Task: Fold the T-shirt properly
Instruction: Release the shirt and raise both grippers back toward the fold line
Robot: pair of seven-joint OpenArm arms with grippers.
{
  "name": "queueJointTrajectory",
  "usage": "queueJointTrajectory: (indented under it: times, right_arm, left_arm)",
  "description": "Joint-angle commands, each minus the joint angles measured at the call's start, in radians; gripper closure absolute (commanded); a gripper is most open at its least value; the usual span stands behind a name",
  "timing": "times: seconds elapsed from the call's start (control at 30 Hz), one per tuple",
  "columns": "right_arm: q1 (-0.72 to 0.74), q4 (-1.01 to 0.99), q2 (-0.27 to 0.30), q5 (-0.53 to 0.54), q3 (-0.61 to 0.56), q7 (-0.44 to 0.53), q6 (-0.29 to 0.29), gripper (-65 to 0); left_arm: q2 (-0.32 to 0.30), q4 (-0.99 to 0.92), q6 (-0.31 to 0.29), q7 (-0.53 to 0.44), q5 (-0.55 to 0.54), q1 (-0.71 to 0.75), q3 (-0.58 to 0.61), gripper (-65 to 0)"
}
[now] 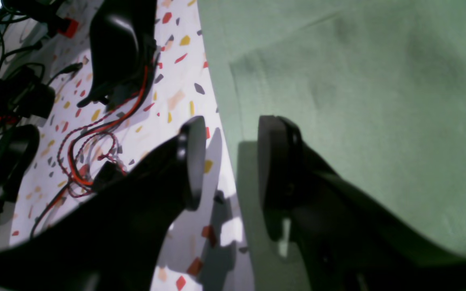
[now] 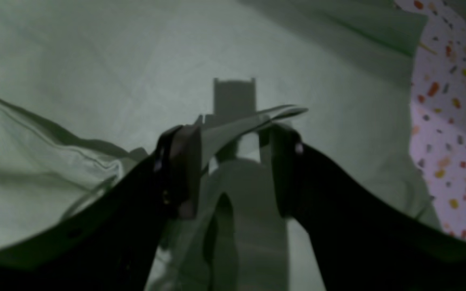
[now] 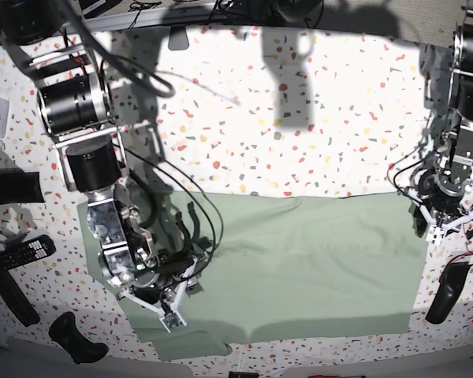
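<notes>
Shirt (image 3: 299,260): flat on table (image 3: 299,118) | my right hand (image 2: 229,161): jaws parted, hem fold lying below (not caught) | my left hand (image 1: 227,161): open, empty, at shirt edge | risk: fold slips, creasing.

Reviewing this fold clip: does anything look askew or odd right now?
Yes. A strip of the T-shirt lies below the right gripper's parted, empty jaws, bunched up instead of flat. The left gripper hangs open at the shirt's edge, holding nothing.
</notes>
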Motion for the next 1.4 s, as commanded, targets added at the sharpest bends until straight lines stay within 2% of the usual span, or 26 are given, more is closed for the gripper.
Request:
queueJointTrajectory:
  times: [0.0, 0.17, 0.27, 0.37, 0.47, 0.53, 0.67, 0.77, 0.93, 1.13, 1.23, 1.37]
  right_arm:
    - [0.040, 0.048, 0.003, 0.008, 0.005, 0.009, -0.003, -26.7]
    - [-0.038, 0.259, 0.003, 0.009, 0.005, -0.106, -0.003, -26.7]
    - [-0.142, 0.394, 0.003, 0.008, 0.005, -0.130, -0.004, -26.7]
    - [-0.254, 0.472, 0.003, 0.008, 0.006, -0.099, -0.021, -26.7]
    - [-0.331, 0.471, 0.002, 0.024, 0.022, -0.023, -0.116, -26.7]
    - [-0.357, 0.461, 0.002, 0.077, 0.057, 0.010, -0.127, -26.7]
    - [-0.359, 0.447, 0.000, 0.127, 0.137, 0.007, -0.126, -26.7]
    - [-0.362, 0.447, -0.008, 0.163, 0.192, -0.043, -0.125, -26.7]
    - [-0.383, 0.447, -0.043, 0.140, 0.227, -0.050, -0.095, -26.7]
    - [-0.370, 0.421, -0.089, 0.067, 0.227, 0.006, -0.105, -26.6]
    - [-0.325, 0.331, -0.103, 0.067, 0.227, 0.021, -0.105, -26.6]
    - [-0.208, 0.111, -0.117, 0.080, 0.227, 0.067, -0.104, -26.6]
  left_arm:
    - [-0.019, 0.013, 0.011, -0.023, -0.005, -0.027, -0.005, -19.4]
    - [-0.019, 0.013, 0.011, -0.022, -0.005, -0.027, -0.005, -19.4]
    - [-0.019, 0.013, 0.011, -0.022, -0.005, -0.027, -0.005, -19.4]
    - [-0.019, 0.013, 0.011, -0.021, -0.005, -0.027, -0.005, -19.4]
    - [-0.019, 0.013, 0.011, -0.021, -0.005, -0.027, -0.005, -19.4]
    - [-0.019, 0.013, 0.011, -0.021, -0.005, -0.027, -0.005, -19.4]
    - [-0.019, 0.013, 0.011, -0.021, -0.005, -0.027, -0.005, -19.4]
    - [-0.019, 0.013, 0.011, -0.021, -0.005, -0.027, -0.005, -19.4]
    - [-0.019, 0.013, 0.011, -0.021, -0.005, -0.027, -0.005, -19.4]
    - [-0.019, 0.013, 0.011, -0.021, -0.005, -0.027, -0.005, -19.4]
    - [-0.019, 0.013, 0.011, -0.021, -0.005, -0.027, -0.005, -19.4]
    - [-0.019, 0.013, 0.011, -0.021, -0.005, -0.027, -0.005, -19.4]
